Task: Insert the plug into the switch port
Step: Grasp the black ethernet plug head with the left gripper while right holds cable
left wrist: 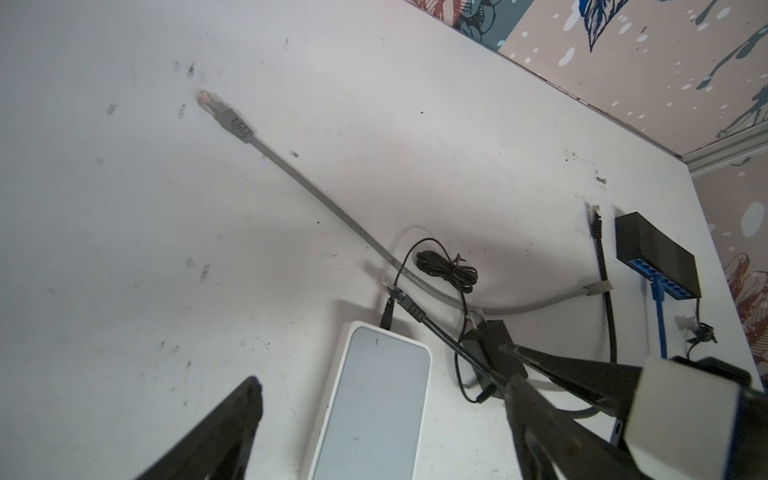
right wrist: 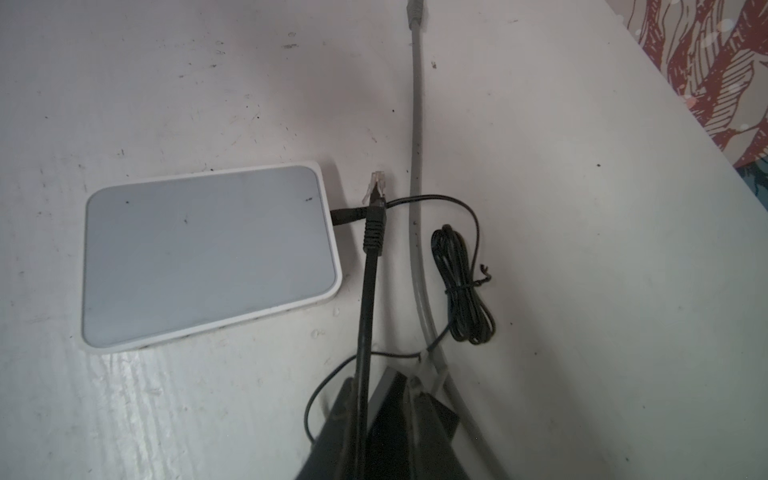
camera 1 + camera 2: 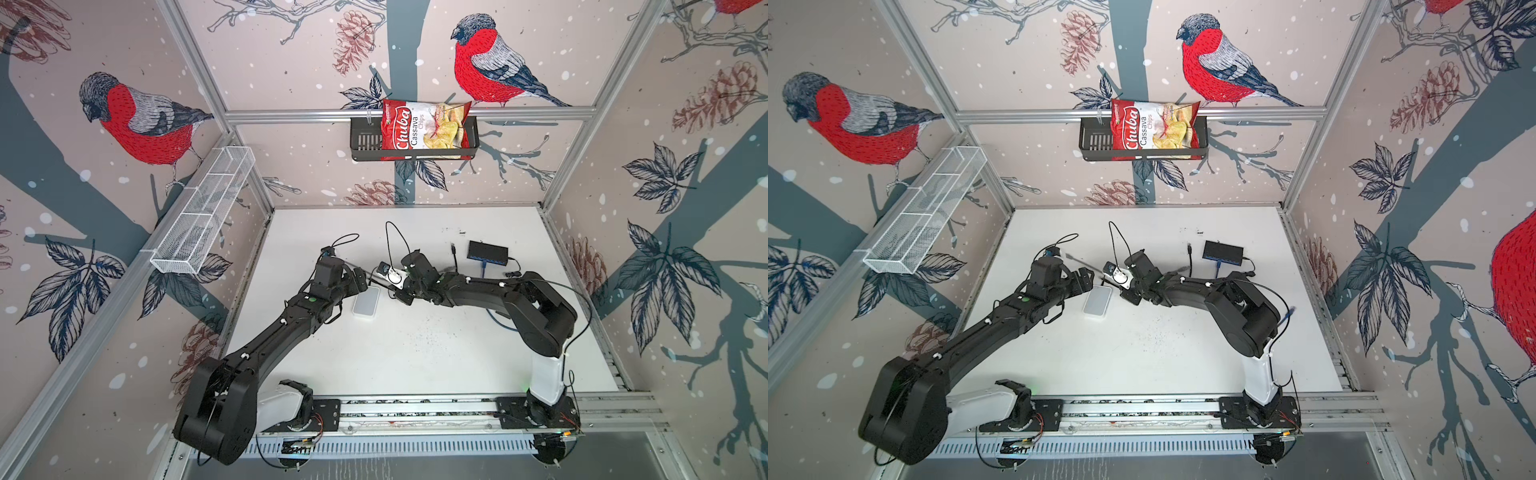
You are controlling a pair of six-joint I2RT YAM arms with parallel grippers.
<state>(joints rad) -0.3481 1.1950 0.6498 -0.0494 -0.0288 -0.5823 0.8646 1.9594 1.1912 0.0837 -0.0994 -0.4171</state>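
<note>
Now, plug [image 2: 376, 187] hangs just beside white switch [image 2: 208, 249], not in a port. R gripper [image 2: 380, 384] pinches black cable [image 2: 368, 291] behind it. L gripper [image 1: 382, 381] spread wide above white switch. Both arms reach inward. 2 switches total, incl. black switch [image 1: 652, 253].

Soft, even overhead light keeps both top views bright and fairly sharp, though straight frame rails bow toward the edges. The arms cast faint, diffuse shadows on the white table [image 3: 415, 345]. Both wrist views are dimmer and hazier, blurred nearest the lens, with streaky glare on the tabletop.
</note>
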